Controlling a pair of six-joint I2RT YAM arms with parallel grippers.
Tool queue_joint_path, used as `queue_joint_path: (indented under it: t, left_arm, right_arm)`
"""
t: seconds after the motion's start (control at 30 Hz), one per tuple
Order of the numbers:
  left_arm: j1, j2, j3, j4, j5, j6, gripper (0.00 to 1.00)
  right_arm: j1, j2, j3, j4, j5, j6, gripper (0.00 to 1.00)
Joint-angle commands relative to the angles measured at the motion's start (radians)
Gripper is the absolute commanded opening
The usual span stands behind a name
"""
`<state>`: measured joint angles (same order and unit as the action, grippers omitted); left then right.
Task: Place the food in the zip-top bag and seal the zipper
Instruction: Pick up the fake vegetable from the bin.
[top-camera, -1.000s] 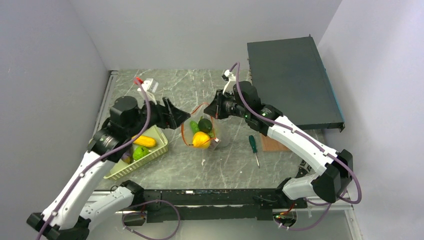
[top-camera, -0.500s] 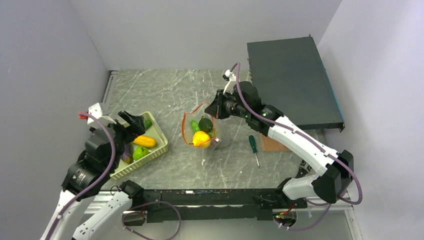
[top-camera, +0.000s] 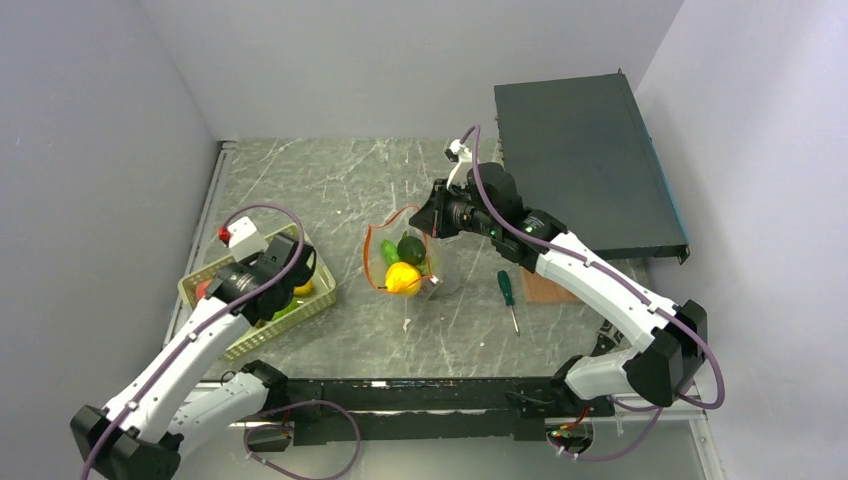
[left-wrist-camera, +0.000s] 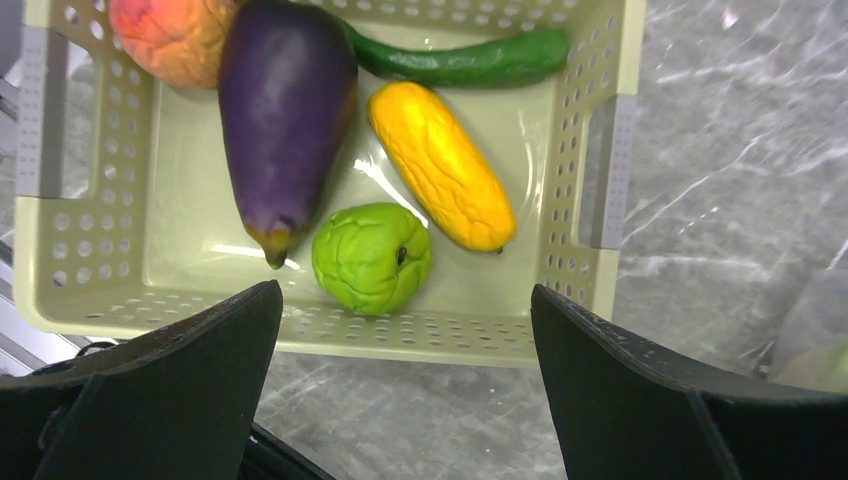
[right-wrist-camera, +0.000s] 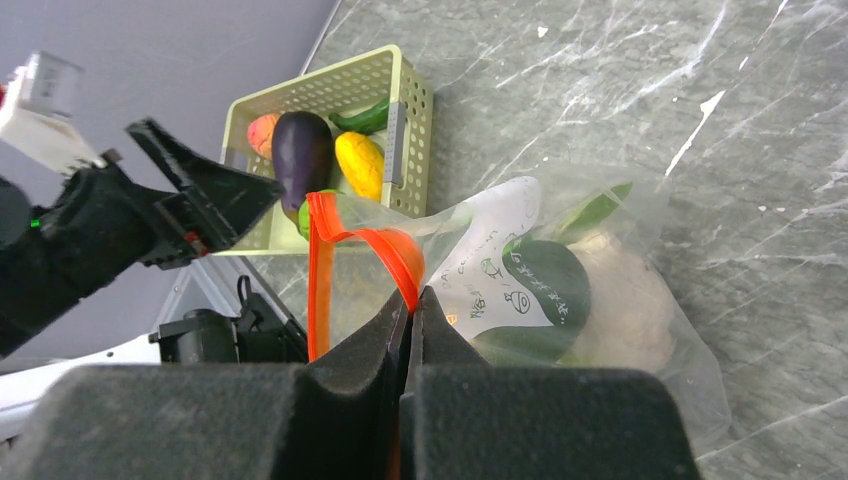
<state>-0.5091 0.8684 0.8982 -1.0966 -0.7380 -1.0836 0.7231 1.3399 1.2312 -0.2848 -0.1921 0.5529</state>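
Food lies in two places. Mid-frame in the top view, the zip-top bag rests on the marble tabletop. It holds a round yellow piece, a dark green piece and a slim green piece. A paler lump behind them in the right wrist view may be another piece, but the plastic blurs it. The bag's mouth gapes toward the left of the frame, its zipper curving in a loop. The right pincer is clamped on that red-orange strip.

At lower left, the slatted basket holds a purple eggplant, a long yellow piece, a wrinkled green fruit, an orange-pink piece and a dark green pod. The left pincer hangs over the basket, spread wide and gripping nothing.

A screwdriver lies just right of the bag, below a dark flat case.
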Motion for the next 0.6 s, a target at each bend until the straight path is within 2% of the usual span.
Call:
queue_joint_path:
  t: [0.0, 0.23, 0.43, 0.57]
  left_arm:
    - [0.042, 0.034, -0.042, 0.082, 0.093, 0.046, 1.0]
    - [0.218, 0.02, -0.136, 0.173, 0.224, 0.125, 1.0]
    - [0.428, -0.005, -0.154, 0.297, 0.311, 0.374, 1.0]
    - [0.572, 0.024, -0.127, 0.331, 0.352, 0.476, 1.0]
  right_arm:
    - [0.001, -0.049, -0.003, 0.043, 0.011, -0.009, 0.0]
    - [0.0, -0.057, -0.01, 0.042, 0.012, -0.009, 0.0]
    - [0.002, -0.047, -0.007, 0.048, -0.001, -0.002, 0.0]
    - [0.001, -0.048, -0.006, 0.047, -0.002, -0.001, 0.0]
